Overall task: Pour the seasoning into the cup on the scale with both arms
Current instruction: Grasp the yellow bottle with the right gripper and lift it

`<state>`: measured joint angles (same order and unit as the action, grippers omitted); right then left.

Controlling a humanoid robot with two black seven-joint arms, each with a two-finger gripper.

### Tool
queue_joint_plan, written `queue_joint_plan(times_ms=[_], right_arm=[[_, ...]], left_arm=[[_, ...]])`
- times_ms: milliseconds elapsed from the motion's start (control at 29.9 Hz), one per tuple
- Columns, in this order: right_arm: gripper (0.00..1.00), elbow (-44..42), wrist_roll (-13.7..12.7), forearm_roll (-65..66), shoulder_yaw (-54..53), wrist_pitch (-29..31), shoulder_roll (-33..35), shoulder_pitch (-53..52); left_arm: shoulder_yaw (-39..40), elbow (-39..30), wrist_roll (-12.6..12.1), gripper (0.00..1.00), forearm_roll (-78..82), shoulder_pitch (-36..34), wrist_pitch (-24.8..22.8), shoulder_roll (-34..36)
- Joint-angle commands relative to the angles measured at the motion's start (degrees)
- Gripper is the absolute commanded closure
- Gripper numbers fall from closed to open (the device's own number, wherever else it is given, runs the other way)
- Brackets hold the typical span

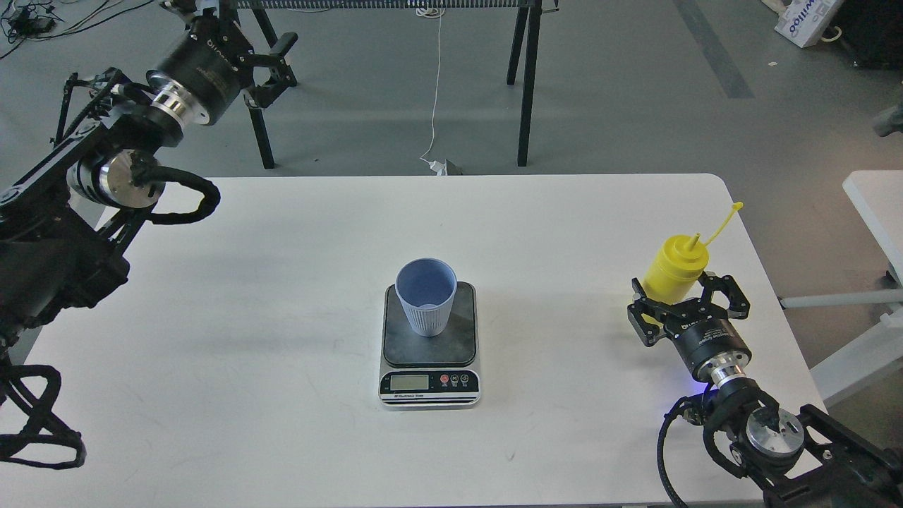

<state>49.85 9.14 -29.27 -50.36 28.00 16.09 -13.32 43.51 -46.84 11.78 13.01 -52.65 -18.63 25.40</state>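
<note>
The pale blue ribbed cup stands upright on the dark platform of the scale at the table's middle. The yellow seasoning bottle stands upright near the right edge, its tethered cap sticking up to the right. My right gripper is open, with one finger on each side of the bottle's lower body, which it hides. My left gripper is open and empty, held high beyond the table's far left corner, far from the cup.
The white table bears the scale and the bottle. Its right edge runs to the right of the bottle. Black trestle legs and a white cable stand beyond the far edge. Another white table is at the right.
</note>
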Motion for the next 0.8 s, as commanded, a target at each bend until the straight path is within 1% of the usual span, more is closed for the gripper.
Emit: queue_joint_plan(times_ms=[0,100,668,768], right_arm=[[0.07,-0.6,0.1,0.0,-0.2,0.0,-0.4,0.0],[0.04,-1.5,0.1,0.1,-0.2,0.0,-1.1,-0.5],[0.05,-1.9,-0.1,0.3,0.0,0.0,-2.0,-2.8],[0.06,-1.6,-0.7,0.5,0.0,0.0,-2.0,-2.8]], left_arm=[[0.0,0.0,-0.1,0.00,0.0,-0.1,0.0,0.0],[0.0,0.0,-0.1,0.00,0.0,-0.1,0.1,0.0],[0.1,0.0,0.0,0.00,0.0,-0.2,0.2,0.1],[0.8,0.0,0.0,0.00,0.0,-0.2,0.1,0.0]])
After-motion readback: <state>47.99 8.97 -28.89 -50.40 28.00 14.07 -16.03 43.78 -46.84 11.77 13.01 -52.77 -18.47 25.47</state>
